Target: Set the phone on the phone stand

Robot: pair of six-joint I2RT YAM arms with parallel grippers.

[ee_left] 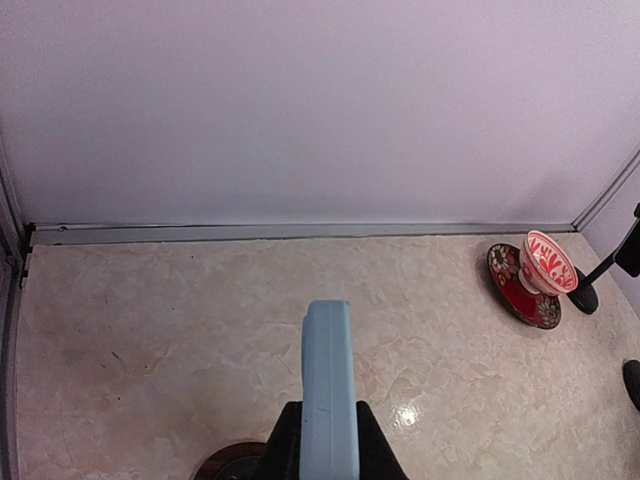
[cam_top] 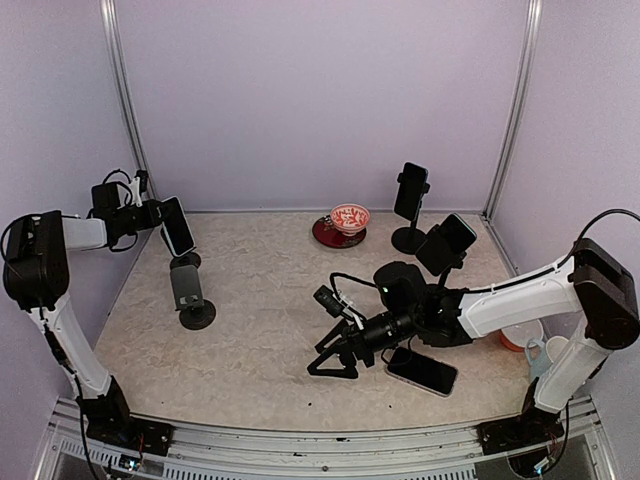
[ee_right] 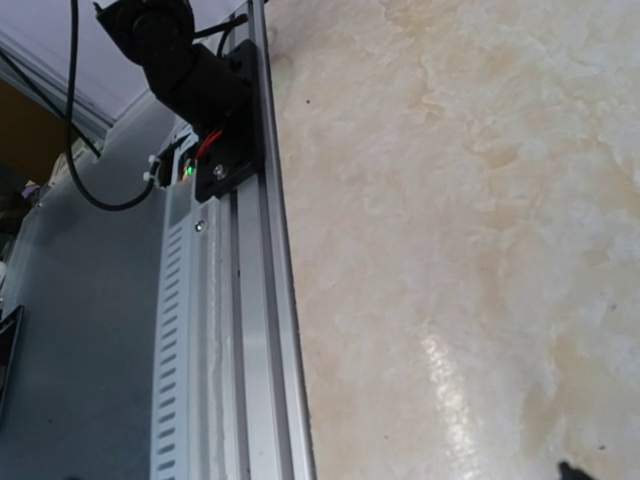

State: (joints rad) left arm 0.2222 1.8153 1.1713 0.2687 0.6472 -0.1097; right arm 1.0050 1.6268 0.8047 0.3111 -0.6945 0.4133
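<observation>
Nearest the front, the right gripper (cam_top: pixel 332 348) hung wide open and empty near a spare phone (cam_top: pixel 422 371) lying flat on the surface (cam_top: pixel 260 300). Farther back on the left, the empty stand (cam_top: pixel 186 286) stood just below and in front of the phone (cam_top: pixel 177 226). That phone was upright on its edge, clamped in the left gripper (cam_top: pixel 152 220), the farther arm.

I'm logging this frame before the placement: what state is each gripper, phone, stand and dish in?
left gripper: shut on held phone.
held phone: in the air, not on a stand.
empty stand: upright, nothing on it.
right gripper: open, empty, low over the table.
flat phone: lying on the table.
rear phone: on rear stand.
tilted phone: on second stand.
bowl: upright on saucer.
</observation>
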